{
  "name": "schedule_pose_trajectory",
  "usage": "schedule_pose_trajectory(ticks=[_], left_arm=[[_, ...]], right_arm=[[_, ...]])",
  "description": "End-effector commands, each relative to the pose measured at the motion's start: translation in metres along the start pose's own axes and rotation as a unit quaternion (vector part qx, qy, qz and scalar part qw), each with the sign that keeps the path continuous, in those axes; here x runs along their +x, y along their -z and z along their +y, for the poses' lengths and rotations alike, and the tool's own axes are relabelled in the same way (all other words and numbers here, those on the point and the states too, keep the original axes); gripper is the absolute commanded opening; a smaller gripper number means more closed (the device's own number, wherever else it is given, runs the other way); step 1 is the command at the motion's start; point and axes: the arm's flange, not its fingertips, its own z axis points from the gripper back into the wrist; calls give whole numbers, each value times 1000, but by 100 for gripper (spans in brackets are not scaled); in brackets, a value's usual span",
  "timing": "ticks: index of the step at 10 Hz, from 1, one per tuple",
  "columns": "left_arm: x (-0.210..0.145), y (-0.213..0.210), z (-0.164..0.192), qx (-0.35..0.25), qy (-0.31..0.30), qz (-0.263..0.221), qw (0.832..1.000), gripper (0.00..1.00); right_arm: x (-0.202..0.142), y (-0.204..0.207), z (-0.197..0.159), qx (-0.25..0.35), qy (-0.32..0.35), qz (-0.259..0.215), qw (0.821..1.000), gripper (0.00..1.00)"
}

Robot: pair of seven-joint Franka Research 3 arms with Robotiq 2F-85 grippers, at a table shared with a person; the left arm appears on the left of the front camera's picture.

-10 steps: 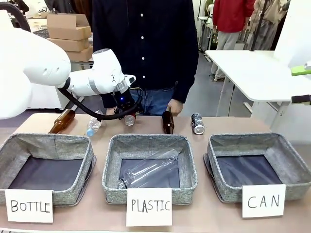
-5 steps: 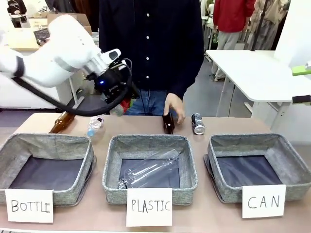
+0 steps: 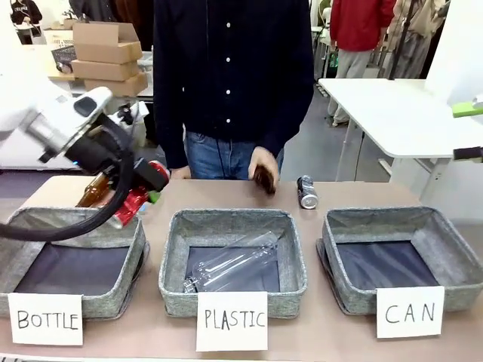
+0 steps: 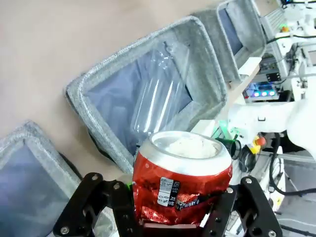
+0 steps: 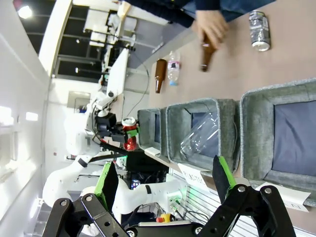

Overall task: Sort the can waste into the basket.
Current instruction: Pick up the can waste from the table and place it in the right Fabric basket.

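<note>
Enters from the left with the white left arm (image 3: 45, 124), raised above the counter. Bends at the wrist so that the left hand (image 3: 143, 190) points down and to the right. Grips the red can (image 3: 134, 204) between the two fingers (image 4: 121, 205), closed tight on its dented sides, seen close in the left wrist view. Holds the right hand (image 5: 165, 180) high up, pointing mostly sideways, with jaws spread wide and green pads (image 5: 108, 183) well apart.
</note>
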Motion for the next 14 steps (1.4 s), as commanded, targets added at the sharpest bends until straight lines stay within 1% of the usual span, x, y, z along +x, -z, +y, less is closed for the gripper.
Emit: schedule_pose_trajectory(ticks=[1,2,3,4,5,6,7,8,9,10,11,12,13,14], left_arm=[[35,14,5,8,-23,23,999,0],[35,14,5,8,-23,23,999,0],[14,9,4,0,-9,10,1000,11],[48,37,-16,-23,84,25,996,11],[93,73,-54,-12,173,55,983,11],[128,118,-106,11,262,98,960,11],[135,154,-142,45,320,104,941,11],[127,187,-163,75,368,100,921,11],[117,212,-181,67,405,98,907,11],[111,242,-202,53,451,89,887,11],[114,274,-223,50,496,96,861,11],[122,304,-245,62,538,96,835,11],[136,334,-267,71,552,103,824,11],[148,361,-283,54,549,124,824,11]], right_arm=[[3,1,1,15,-12,-3,1000,100],[3,1,1,15,-12,-3,1000,100],[3,1,1,15,-12,-3,1000,100],[0,0,0,0,0,0,1000,100],[13,-48,24,-101,-43,-45,993,100],[17,-103,32,-190,-62,-78,977,100],[18,-148,27,-240,-53,-145,958,100],[18,-187,15,-220,-12,-208,953,100],[16,-217,0,-167,36,-266,949,100],[8,-167,33,-208,-53,-158,964,100],[8,-167,33,-208,-53,-158,964,100],[8,-167,33,-208,-53,-158,964,100],[8,-167,33,-208,-53,-158,964,100],[8,-167,33,-208,-53,-158,964,100]])
